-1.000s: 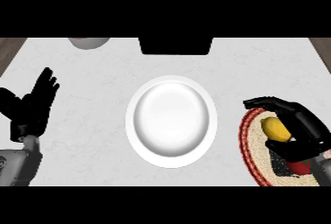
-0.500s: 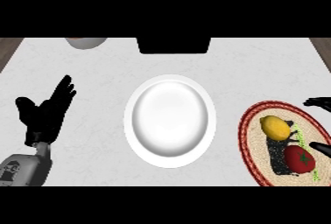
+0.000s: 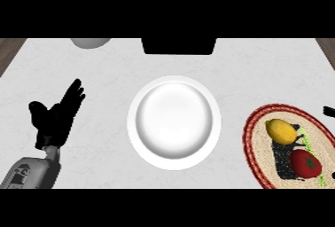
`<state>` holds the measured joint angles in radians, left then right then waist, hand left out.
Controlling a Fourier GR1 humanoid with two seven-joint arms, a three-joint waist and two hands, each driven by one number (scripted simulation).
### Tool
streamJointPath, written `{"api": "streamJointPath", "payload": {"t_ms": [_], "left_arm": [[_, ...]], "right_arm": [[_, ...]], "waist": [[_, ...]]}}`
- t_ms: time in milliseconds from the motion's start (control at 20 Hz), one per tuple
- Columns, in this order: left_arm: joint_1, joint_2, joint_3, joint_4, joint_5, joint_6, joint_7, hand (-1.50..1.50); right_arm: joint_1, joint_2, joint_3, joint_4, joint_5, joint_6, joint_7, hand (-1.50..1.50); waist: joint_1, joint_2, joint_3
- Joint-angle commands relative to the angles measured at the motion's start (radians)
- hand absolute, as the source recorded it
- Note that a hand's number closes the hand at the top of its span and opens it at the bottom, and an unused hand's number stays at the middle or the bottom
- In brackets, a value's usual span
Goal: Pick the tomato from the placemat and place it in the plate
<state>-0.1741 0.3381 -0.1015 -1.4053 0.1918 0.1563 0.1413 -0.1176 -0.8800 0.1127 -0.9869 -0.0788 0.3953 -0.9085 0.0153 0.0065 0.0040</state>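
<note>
Right hand [image 3: 328, 110]: drawn back since the earlier frame to a sliver at the 3 o'clock edge; its state cannot be told. Left hand [image 3: 53, 116]: wide, fingers straight, holding nothing, at 9 o'clock of plate [image 3: 174, 122]. Tomato [image 3: 305, 162]: lies on placemat [image 3: 251, 133], at 4 o'clock of plate. Lemon [image 3: 281, 130]: at tomato's 11 o'clock. Desk [image 3: 98, 150]: pale.

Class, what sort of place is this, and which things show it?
Probably a kitchen counter: a pale marbled worktop holds a round white plate, beside a red-rimmed woven placemat carrying a red tomato.
</note>
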Motion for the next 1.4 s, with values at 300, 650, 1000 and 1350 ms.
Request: {"api": "streamJointPath", "payload": {"t_ms": [300, 650, 1000, 1350], "left_arm": [[0.022, 0.004, 0.016, -0.024, -0.004, -0.021, 0.022, 0.0], [0.067, -0.023, 0.028, -0.015, -0.034, -0.026, -0.036, 0.0], [-0.02, -0.052, 0.053, 0.036, -0.054, -0.036, 0.009, 0.0], [-0.024, -0.037, 0.081, -0.031, -0.057, -0.049, 0.076, 0.0]], "right_arm": [[-0.034, -0.101, 0.099, -0.008, 0.147, 0.08, -0.152, -1.5], [-0.064, -0.112, 0.147, -0.054, 0.281, -0.025, -0.064, -1.5], [-0.076, -0.064, 0.168, -0.051, 0.437, -0.092, 0.002, -1.5], [-0.119, -0.042, 0.195, -0.098, 0.523, -0.034, 0.089, -1.5]], "waist": [[-0.005, -0.007, -0.003], [-0.011, -0.007, -0.004], [-0.016, -0.007, -0.004], [-0.014, -0.007, -0.004]]}}
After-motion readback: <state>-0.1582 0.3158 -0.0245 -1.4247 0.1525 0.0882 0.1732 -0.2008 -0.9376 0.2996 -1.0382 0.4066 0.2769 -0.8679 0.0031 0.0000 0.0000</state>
